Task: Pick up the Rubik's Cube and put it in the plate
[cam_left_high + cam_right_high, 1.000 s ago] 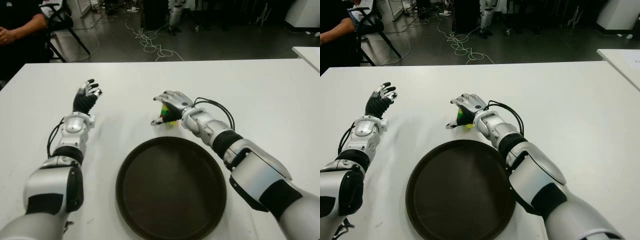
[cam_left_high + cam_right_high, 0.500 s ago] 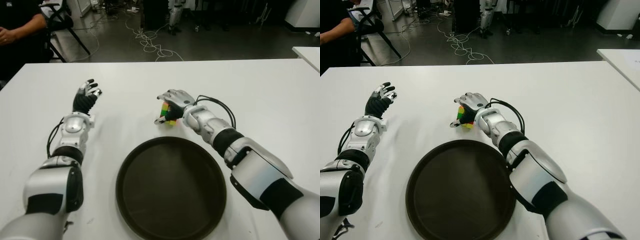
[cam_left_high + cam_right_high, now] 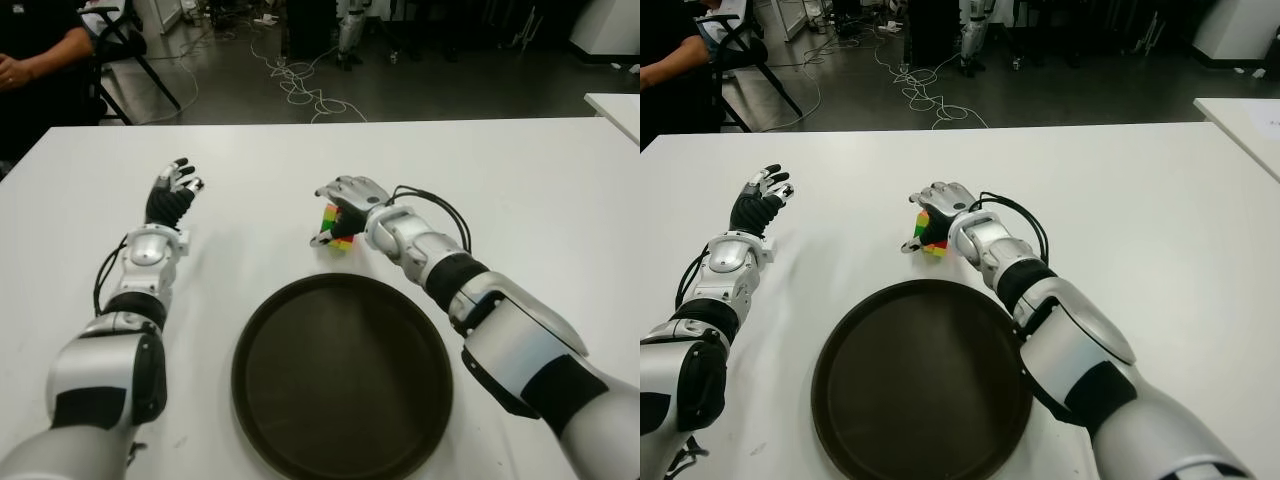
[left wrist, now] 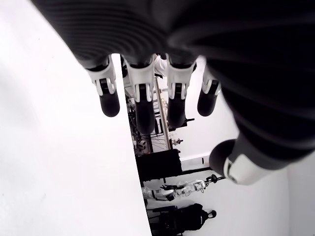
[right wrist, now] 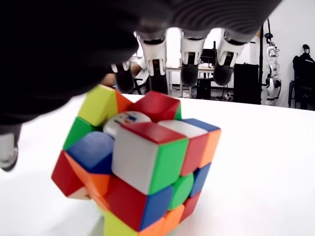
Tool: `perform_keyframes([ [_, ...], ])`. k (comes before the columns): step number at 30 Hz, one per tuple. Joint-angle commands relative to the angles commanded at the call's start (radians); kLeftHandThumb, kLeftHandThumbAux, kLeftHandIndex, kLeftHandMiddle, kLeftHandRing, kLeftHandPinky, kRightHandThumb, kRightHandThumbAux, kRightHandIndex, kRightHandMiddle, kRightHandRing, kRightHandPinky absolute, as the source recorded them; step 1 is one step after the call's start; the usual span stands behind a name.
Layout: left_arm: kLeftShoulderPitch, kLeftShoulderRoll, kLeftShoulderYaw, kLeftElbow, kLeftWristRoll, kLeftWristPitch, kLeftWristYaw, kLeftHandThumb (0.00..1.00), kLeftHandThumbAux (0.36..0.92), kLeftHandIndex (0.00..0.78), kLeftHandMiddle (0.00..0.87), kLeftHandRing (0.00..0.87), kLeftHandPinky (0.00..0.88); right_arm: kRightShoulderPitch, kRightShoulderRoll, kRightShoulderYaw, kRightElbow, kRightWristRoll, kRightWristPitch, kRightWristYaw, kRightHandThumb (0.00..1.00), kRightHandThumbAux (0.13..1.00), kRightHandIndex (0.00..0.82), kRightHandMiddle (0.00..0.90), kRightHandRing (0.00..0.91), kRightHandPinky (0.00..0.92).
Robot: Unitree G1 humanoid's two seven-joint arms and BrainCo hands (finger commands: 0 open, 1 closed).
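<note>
Under the right hand [image 3: 345, 200] sits the Rubik's Cube [image 5: 140, 169] on the surface [image 3: 520, 180], fingers arched over it, not gripping; wrist view shows its twisted layers. Left hand [image 3: 170, 197] open, plate [image 3: 340, 375] nearer the robot.

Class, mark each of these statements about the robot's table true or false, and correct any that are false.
1. The Rubik's Cube lies inside the plate. False: it sits on the white table, just beyond the plate's far rim.
2. The right hand is over the cube. True.
3. The plate holds nothing. True.
4. The left hand grips the cube. False: it holds nothing, its fingers spread, off to the left of the plate.
5. The cube's layers are twisted out of line. True, as the right wrist view shows.
</note>
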Motion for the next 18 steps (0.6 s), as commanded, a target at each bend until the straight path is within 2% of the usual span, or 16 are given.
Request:
perform_keyframes([
  [5, 0.0, 0.001, 0.002, 0.0, 0.0, -0.001, -0.005, 0.148, 0.607, 0.081, 0.162, 0.142, 0.101, 0.0, -0.005, -0.007, -0.002, 0.006, -0.01, 0.002, 0.064, 0.389, 0.0, 0.0, 0.0, 0.0],
  [12, 0.0, 0.002, 0.0, 0.0, 0.003, -0.003, -0.007, 0.143, 0.594, 0.078, 0.155, 0.135, 0.101, -0.005, -0.012, -0.017, -0.007, 0.012, -0.024, 0.034, 0.018, 0.514, 0.0, 0.0, 0.0, 0.0],
  [18, -0.001, 0.002, -0.001, 0.0, 0.004, 0.0, -0.006, 0.13, 0.589, 0.075, 0.155, 0.134, 0.095, -0.007, -0.013, -0.031, -0.01, 0.022, -0.033, 0.063, 0.001, 0.575, 0.0, 0.0, 0.0, 0.0],
])
